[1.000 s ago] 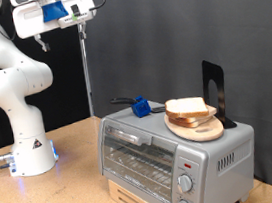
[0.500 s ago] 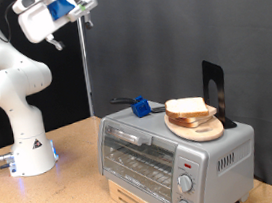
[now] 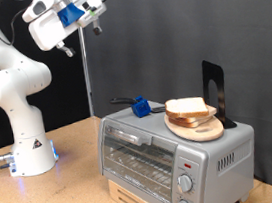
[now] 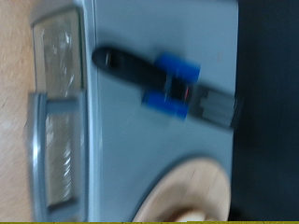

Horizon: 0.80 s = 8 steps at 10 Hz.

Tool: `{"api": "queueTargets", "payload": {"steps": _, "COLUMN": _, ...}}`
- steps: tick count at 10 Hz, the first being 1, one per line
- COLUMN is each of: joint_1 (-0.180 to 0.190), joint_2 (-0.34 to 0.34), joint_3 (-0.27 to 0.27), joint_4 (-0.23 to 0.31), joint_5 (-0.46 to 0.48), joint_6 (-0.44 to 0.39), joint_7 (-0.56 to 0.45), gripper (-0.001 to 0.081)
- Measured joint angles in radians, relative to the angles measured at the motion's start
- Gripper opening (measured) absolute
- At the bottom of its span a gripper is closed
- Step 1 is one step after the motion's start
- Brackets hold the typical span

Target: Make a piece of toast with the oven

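Exterior view: two pieces of toast atop one oven, door closed.

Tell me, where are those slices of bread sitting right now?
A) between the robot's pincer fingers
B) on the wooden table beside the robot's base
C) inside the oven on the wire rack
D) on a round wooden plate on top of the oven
D: in the exterior view the slice of bread lies on the round wooden plate atop the closed toaster oven, while the pincer is high above, far from it.
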Motion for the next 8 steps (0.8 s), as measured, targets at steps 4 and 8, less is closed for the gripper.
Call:
{"api": "queueTargets", "payload": {"steps": 4, "joint_1": 0.021, "joint_2": 0.057, "joint_3": -0.053, "joint_4": 0.022, "joint_5": 0.005, "joint_6": -0.026, "joint_7": -0.090, "gripper": 0.0682}}
{"api": "queueTargets", "payload": {"steps": 8, "joint_1": 0.020, "joint_2": 0.178, "joint_3": -0.059, "joint_4": 0.021, "joint_5": 0.005, "joint_6": 0.109, "joint_7": -0.094, "gripper": 0.0682}}
